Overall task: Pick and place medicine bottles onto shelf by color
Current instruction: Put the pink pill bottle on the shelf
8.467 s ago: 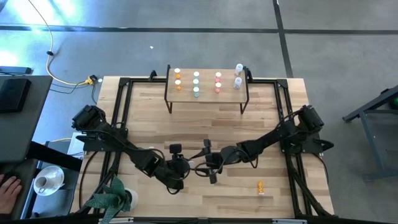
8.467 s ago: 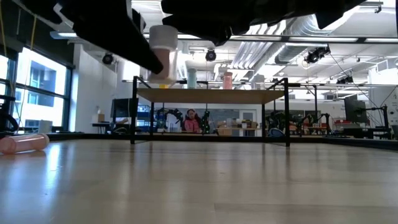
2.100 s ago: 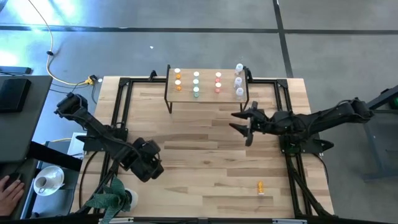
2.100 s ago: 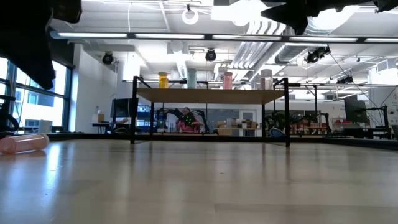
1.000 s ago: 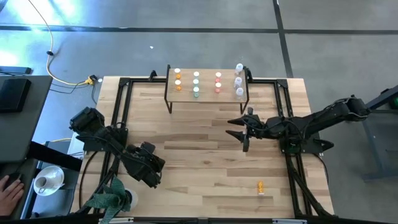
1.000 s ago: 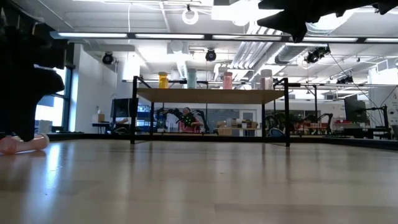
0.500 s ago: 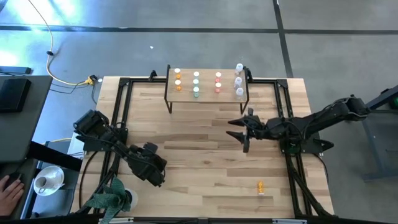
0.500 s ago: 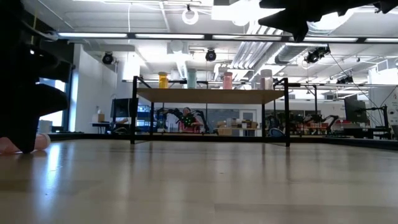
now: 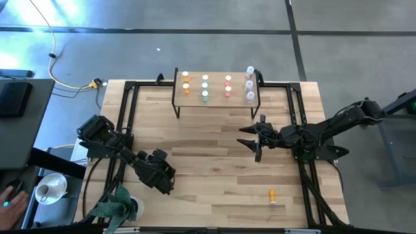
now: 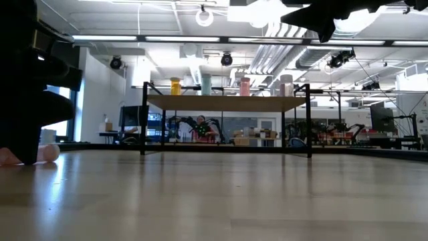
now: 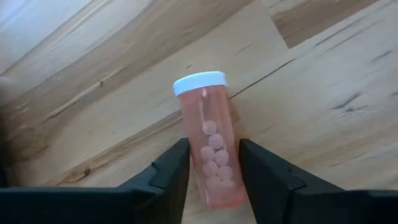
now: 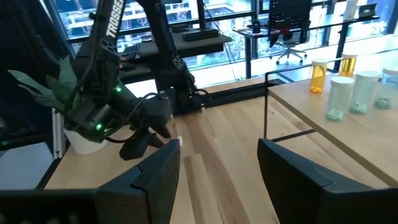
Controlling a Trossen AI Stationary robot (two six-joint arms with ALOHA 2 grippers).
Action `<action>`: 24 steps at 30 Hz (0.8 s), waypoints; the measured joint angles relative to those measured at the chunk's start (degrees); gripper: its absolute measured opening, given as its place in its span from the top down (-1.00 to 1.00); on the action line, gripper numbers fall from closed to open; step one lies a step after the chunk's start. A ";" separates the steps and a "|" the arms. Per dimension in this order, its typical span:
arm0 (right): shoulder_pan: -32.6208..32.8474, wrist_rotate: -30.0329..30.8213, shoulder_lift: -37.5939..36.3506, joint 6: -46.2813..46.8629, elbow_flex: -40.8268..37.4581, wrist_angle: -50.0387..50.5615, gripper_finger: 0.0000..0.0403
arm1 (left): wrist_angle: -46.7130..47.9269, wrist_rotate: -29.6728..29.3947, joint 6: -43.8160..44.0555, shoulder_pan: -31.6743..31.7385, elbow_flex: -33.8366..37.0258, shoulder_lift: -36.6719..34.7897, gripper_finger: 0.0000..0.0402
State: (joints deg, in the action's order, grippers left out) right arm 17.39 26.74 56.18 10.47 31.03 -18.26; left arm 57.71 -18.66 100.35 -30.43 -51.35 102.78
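A pink medicine bottle [image 11: 211,137] with a white cap [image 11: 199,83] lies on its side on the table near the left edge; its cap end [image 10: 48,152] shows in the low view. My left gripper [image 11: 212,149] is down on it, shut. The shelf [image 9: 218,73] stands at the far middle and carries upright rows of orange [image 9: 186,83], green [image 9: 205,88], pink [image 9: 228,86] and clear [image 9: 249,84] bottles. An orange bottle [image 9: 272,194] lies near the right front. My right gripper [image 9: 251,138] hangs open, high over the table's right half. My left gripper pinches the pink bottle's body between its two fingers [image 11: 177,158], on the two long sides of the half away from the cap [image 11: 217,177]. The fingers slant down from above. The bottle lies on its side on the table.
A potted plant [image 9: 117,205] stands at the near left corner, close to my left arm. Black frame rails [image 9: 127,117] run along both table sides. A person's hand [image 9: 10,201] and a cup [image 9: 49,188] are off the table at the left. Bare wood lies mid-table.
My left gripper has sunk a little onto the lying pink bottle, so that in the low view the bottle still shows on both sides of the finger. The bottle stays on the table.
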 joint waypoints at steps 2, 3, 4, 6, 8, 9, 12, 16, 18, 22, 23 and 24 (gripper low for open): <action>0.63 0.02 0.00 -0.02 0.00 -0.01 -0.02 | -0.40 -0.26 -1.36 -0.01 0.02 0.02 0.44; 0.96 0.02 0.00 0.01 0.00 0.02 -0.02 | -0.56 -0.54 -2.14 -0.01 0.02 0.02 0.49; 1.32 0.02 0.00 0.18 0.00 0.02 -0.02 | -0.72 -0.92 -2.81 -0.01 0.04 0.02 0.52; 2.13 0.00 0.00 1.08 0.00 0.07 -0.02 | -0.93 -1.76 -4.03 -0.06 0.07 0.07 0.58; 3.05 -0.01 0.05 1.10 0.00 0.56 -0.02 | -1.07 -2.69 -5.57 -0.14 0.03 -0.40 0.60; 3.47 -0.01 0.14 1.12 0.00 0.58 -0.02 | -1.25 -3.20 -6.55 -0.24 -0.13 -0.55 0.60; 4.56 -0.02 0.69 1.10 0.02 0.50 -0.02 | -1.66 -5.65 -9.96 -0.51 -1.10 -0.41 0.59; 5.22 -0.48 1.99 1.10 0.04 -0.03 -0.02 | -5.26 -10.89 -17.16 -0.61 -2.43 -1.20 0.59; 5.24 -1.31 2.72 0.95 0.04 -1.45 -0.02 | -8.57 -13.15 -22.42 -0.57 -2.62 -1.54 0.59; 5.22 -5.39 4.31 -2.87 0.05 -7.03 -0.02 | -20.15 -14.20 -36.56 0.62 -2.74 -2.16 0.59; 5.23 -6.64 4.78 -3.55 0.07 -8.27 -0.02 | -23.73 -14.04 -40.34 1.09 -2.73 -2.42 0.59; 5.24 -7.85 5.14 -3.96 0.05 -8.92 -0.02 | -28.02 -13.37 -44.21 1.64 -2.82 -2.51 0.59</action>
State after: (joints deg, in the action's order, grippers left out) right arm 22.63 18.90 61.32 6.52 31.07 -27.18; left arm 29.69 -32.02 56.15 -28.79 -54.17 100.27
